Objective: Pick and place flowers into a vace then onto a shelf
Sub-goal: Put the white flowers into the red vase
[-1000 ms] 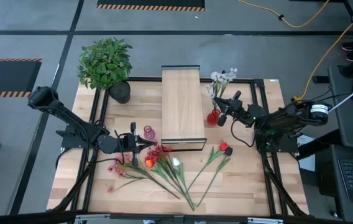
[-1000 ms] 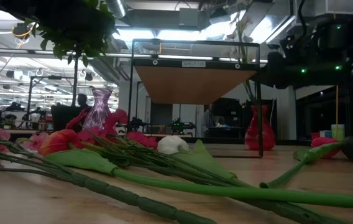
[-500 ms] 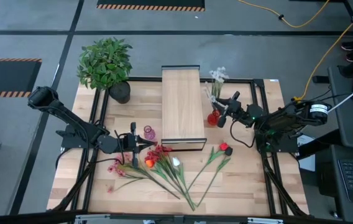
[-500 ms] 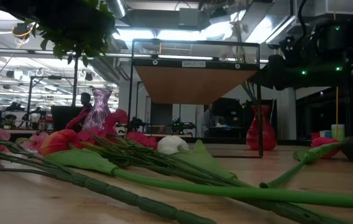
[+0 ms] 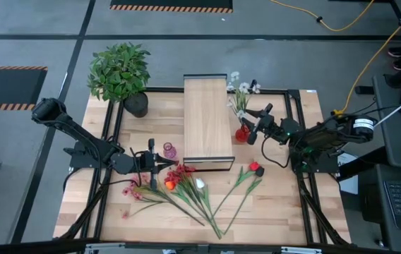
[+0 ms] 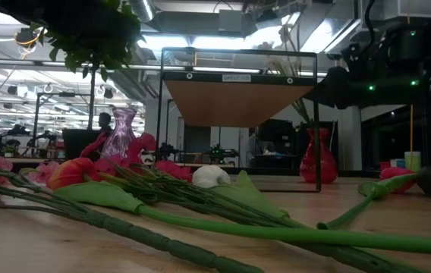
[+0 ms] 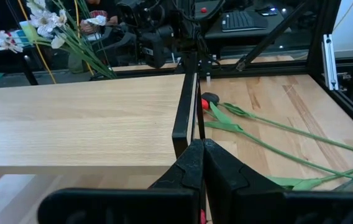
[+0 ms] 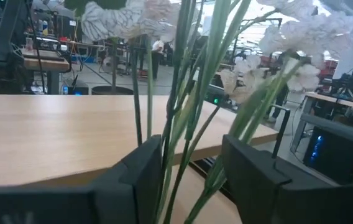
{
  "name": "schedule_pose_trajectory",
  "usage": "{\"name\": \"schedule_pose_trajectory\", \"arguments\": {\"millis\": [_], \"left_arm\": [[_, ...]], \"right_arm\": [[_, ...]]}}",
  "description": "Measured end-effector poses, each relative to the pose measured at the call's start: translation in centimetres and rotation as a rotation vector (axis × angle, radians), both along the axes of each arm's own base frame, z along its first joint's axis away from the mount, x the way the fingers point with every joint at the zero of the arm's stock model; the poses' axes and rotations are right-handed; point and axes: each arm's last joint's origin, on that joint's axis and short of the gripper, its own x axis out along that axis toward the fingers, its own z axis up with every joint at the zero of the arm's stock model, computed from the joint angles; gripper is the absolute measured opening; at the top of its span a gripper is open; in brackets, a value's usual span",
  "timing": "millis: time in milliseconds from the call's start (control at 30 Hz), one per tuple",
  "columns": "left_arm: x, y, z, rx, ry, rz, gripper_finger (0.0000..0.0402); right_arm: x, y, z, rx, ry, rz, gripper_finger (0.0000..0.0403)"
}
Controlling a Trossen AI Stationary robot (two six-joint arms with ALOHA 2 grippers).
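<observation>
Beside the shelf: red vase [image 5: 242,132] with white flowers [image 5: 241,92] in it, on the surface [image 5: 278,204], close to the long side of the shelf [image 5: 206,116].
Right gripper [image 5: 252,132]: right at the red vase, fingers [image 8: 142,171] spread apart, green stalks [image 8: 186,93] standing in the gap, not squeezed.
White flowers: stuck in the vase, heads leaning over toward the shelf.
Left gripper [image 5: 159,164]: waiting near the front corner of the shelf, by the small purple vase [image 5: 169,151], fingers [image 7: 192,168] pressed together, nothing held.
Loose flowers [image 5: 186,187]: lying flat on the surface in front of the shelf, a red one and a black one a bit apart to the right.
Step now, probably: letting go of the white stalks in the vase.
Doing it well: open wide, then pull straight back, slow, so no finger drags a stalk or tips the vase.
Watch out: tall leaning flowers could topple the vase.
Still to do: more flowers in vases, nothing on top of the shelf yet.
</observation>
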Motion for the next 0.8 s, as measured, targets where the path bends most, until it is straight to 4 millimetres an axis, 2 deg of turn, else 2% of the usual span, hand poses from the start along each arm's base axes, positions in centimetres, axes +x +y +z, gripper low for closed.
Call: {"name": "schedule_pose_trajectory", "arguments": {"millis": [333,800], "left_arm": [[0.0,0.0,0.0,0.001,0.0,0.0,0.0004],[0.0,0.0,0.0,0.001,0.0,0.0,0.0004]], "right_arm": [[-0.3,0.0,0.0,0.023,0.043,-0.029,0.0171],[-1.0,0.2,1.3,-0.032,0.035,-0.045,0.0171]]}}
